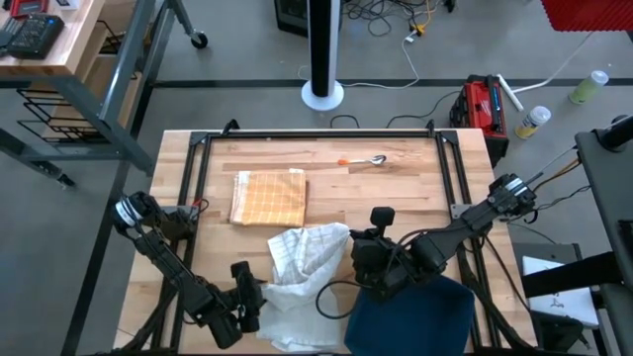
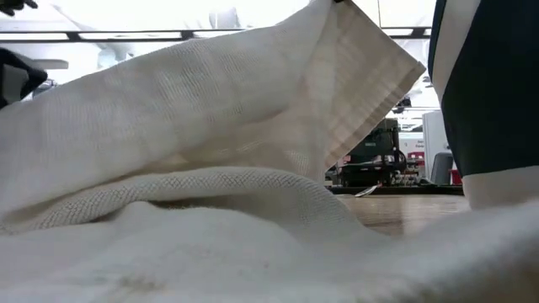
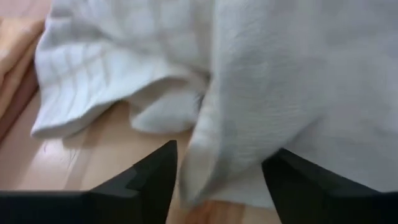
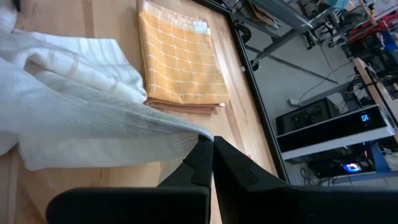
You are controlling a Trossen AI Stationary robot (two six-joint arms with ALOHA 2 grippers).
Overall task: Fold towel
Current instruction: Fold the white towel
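A white towel [image 1: 297, 272] lies crumpled on the table's near middle and fills the low view [image 2: 210, 168]. My right gripper [image 1: 358, 259] is at its right side, shut on it [image 4: 208, 146]. My left gripper [image 1: 247, 300] is at the towel's near-left side. It is open, and a thick fold of the towel [image 3: 221, 168] reaches in between its fingers. Whether those fingers touch the cloth, I cannot tell. My right gripper pinches the white towel's right edge [image 4: 186, 134] between its two fingers, coming roughly level from the table's right. The cloth runs taut from the fingers back to the heap. That side is raised [image 2: 354, 50], and the rest lies on the table.
A folded orange checked towel [image 1: 269, 196] lies flat beyond the white one, toward the far left. A dark blue cloth [image 1: 410, 316] lies at the near edge under my right arm. A spoon [image 1: 368, 160] rests near the far edge. Bare wood shows on the far right.
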